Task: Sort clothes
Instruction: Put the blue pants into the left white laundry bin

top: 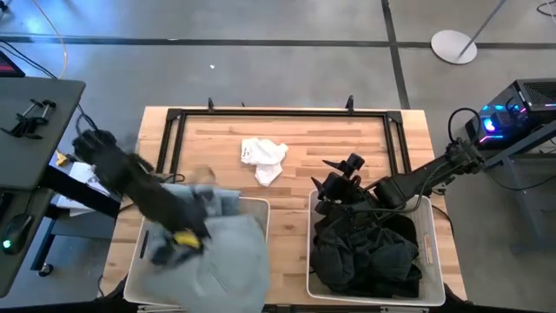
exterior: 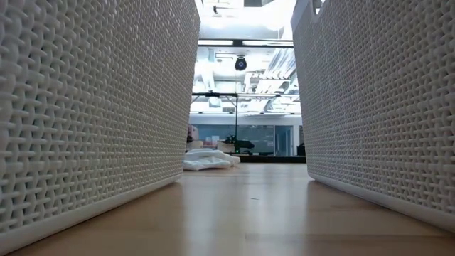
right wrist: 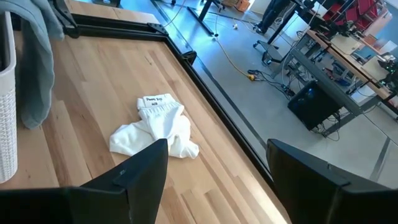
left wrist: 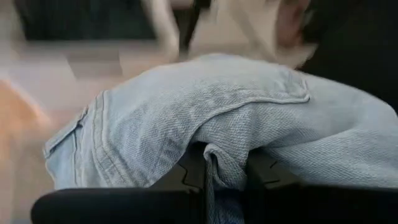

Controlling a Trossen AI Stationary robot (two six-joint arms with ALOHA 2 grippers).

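Note:
A pale blue-grey denim garment (top: pixel 230 256) hangs in the air over the left white basket (top: pixel 137 261). My left gripper (top: pixel 184 239) is above that basket and is shut on the denim (left wrist: pixel 186 106). A white garment (top: pixel 263 159) lies crumpled on the wooden table between the baskets, toward the far side, and shows in the right wrist view (right wrist: pixel 155 127) and the low view (exterior: pixel 206 160). Black clothes (top: pixel 365 252) fill the right basket (top: pixel 430 252). My right gripper (top: pixel 334 178) hangs open over that basket's far left corner, with nothing between its fingers (right wrist: pixel 146 165). My left gripper pinches a bunched fold of the denim (left wrist: pixel 225 163) between its two fingers. It comes at the denim slanting down from the table's far left. The cloth bulges out ahead of the fingers, and the rest of it hangs in the air over the left basket.
A black metal frame (top: pixel 278 113) runs around the far half of the table. Bare wood lies between the two baskets (exterior: pixel 249 206). A grey side table with a clamp (top: pixel 35 122) stands to the left. Floor, cables and desks show beyond the far edge (right wrist: pixel 298 74).

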